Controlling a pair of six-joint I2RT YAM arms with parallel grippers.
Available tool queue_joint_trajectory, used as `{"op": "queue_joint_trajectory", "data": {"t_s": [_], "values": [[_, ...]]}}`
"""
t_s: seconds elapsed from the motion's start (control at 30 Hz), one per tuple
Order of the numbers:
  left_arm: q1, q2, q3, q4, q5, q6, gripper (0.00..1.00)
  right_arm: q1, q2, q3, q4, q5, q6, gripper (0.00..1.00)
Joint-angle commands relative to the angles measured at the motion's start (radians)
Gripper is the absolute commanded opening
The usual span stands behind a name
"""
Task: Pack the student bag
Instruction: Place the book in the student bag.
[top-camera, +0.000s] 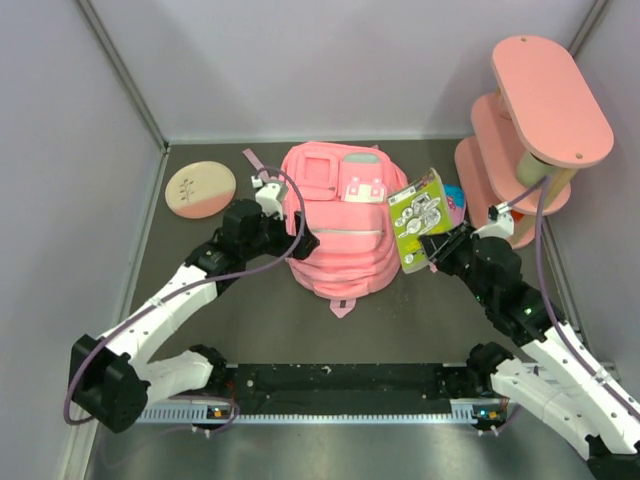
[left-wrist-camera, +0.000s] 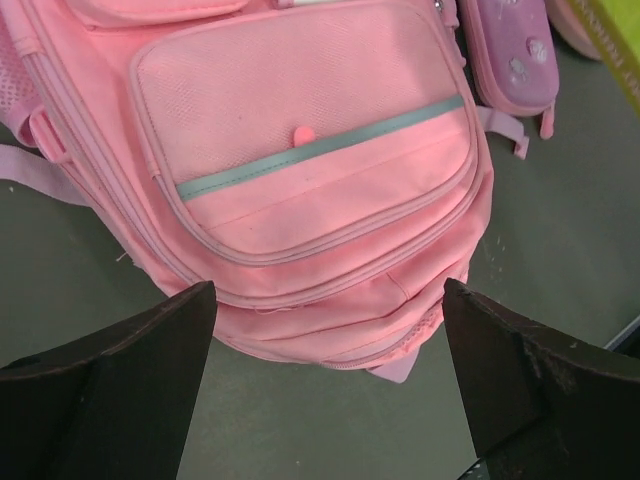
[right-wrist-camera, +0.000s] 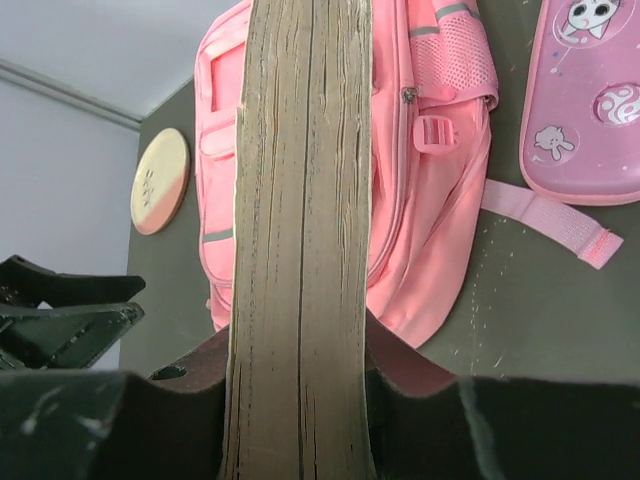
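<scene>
- Where dark matte table (top-camera: 400, 320) meets pale lilac walls (top-camera: 300, 60), student bag (top-camera: 340, 240) lies flat.
- Left gripper (top-camera: 295, 240) gapes wide at bag's edge.
- Right gripper (top-camera: 432, 250) clamps book (top-camera: 420, 215).

— What do we see by the pink tiered shelf (top-camera: 552, 90)?
— A pink cartoon pencil case (right-wrist-camera: 590, 100), flat on the dark table (top-camera: 400, 320) just left of its base.
— And farther left?
— We spot a round beige-pink disc (top-camera: 200, 190), well apart from it

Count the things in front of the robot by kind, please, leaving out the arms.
backpack: 1
book: 1
pencil case: 1
round plate: 1
shelf: 1
Total: 5
</scene>
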Motion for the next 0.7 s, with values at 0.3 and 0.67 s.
{"op": "queue_joint_trajectory", "data": {"t_s": [0.3, 0.67], "values": [[-0.18, 0.079, 0.152, -0.155, 0.057, 0.337, 0.99, -0.017, 0.052, 0.101, 0.029, -0.058, 0.001, 0.0], [-0.275, 0.165, 0.149, -0.166, 0.132, 0.414, 0.99, -0.019, 0.058, 0.067, 0.031, -0.084, 0.052, 0.0]]}}
